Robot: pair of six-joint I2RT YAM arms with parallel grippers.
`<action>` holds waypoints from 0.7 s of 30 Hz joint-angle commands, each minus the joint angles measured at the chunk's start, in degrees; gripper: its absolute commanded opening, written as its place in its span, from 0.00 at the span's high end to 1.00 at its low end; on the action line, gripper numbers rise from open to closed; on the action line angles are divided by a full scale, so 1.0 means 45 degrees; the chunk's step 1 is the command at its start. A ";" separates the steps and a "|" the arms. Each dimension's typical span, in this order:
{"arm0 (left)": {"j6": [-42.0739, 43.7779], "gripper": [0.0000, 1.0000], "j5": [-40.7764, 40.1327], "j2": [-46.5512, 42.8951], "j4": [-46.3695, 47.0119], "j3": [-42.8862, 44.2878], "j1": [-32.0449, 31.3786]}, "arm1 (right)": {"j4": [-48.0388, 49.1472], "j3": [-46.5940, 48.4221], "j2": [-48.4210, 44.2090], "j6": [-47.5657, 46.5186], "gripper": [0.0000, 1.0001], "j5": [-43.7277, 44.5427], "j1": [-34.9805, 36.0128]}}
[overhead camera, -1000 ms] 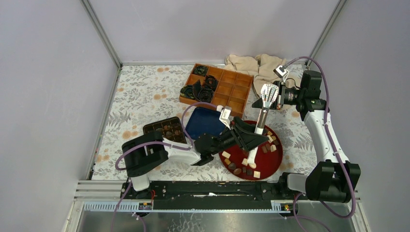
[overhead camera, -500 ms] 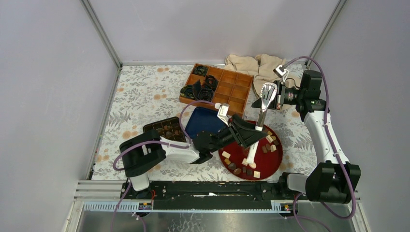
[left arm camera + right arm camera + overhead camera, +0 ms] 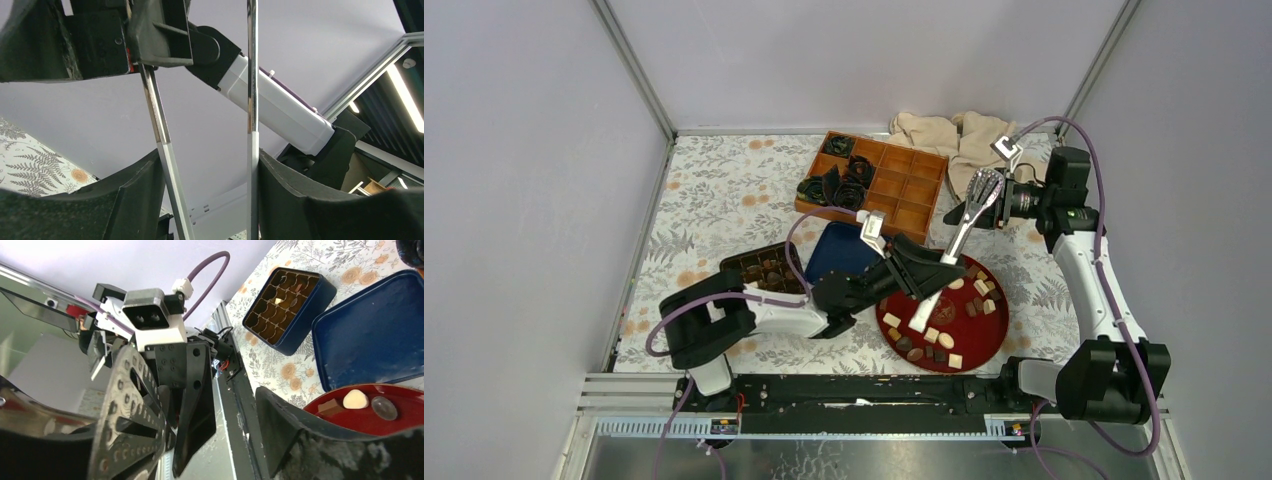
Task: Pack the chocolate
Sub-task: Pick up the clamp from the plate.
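Chocolate [image 3: 945, 341] in small loose pieces on a round red plate [image 3: 1002, 325], close to the table's [image 3: 724, 190] near edge, right of its middle. Most pieces strung along the plate's near rim and right side. More in the cells of a dark blue box [image 3: 729, 265] left of the plate, beside a blue lid [image 3: 839, 255].

Left pincer [image 3: 946, 280] above the plate's far-left part, pressed from both sides against the two metal arms of a pair of tongs [image 3: 956, 240]. Plate pieces below it and toward the near edge, none touching it. Right pincer [image 3: 980, 198] up high toward the table's far right corner, well apart from every piece, fingers spread, with the perforated head of the tongs against one of them.

No shared direction among the pieces: square ones turned at mixed angles, ovals likewise. In the right wrist view, three in a row on the plate: a mid-brown block [image 3: 331, 407], its long side aimed at a cream-white oval [image 3: 355, 399], then a dark glossy round one [image 3: 385, 407]. One pale piece [image 3: 276, 300] in the box's grid.

Colours dark brown, mid-brown and cream-white; each piece far smaller than a pincer.

By the far edge, a wooden tray [image 3: 904, 185] with black paper cups [image 3: 834, 188] and a beige cloth [image 3: 944, 135].
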 commanded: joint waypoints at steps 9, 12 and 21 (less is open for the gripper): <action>0.0372 0.40 -0.0374 -0.1655 0.1858 -0.1354 0.0579 | -0.0836 0.0456 -0.1733 -0.2097 0.12 0.0220 -0.0853; 0.0343 0.41 -0.0375 -0.1871 0.1845 -0.1819 0.0737 | -0.2181 0.0678 -0.2022 -0.3602 0.08 0.0213 -0.1251; 0.0216 0.62 -0.0474 -0.2824 -0.0955 -0.2564 0.1227 | -0.1597 -0.0560 -0.3151 -0.4180 0.00 0.0117 -0.1404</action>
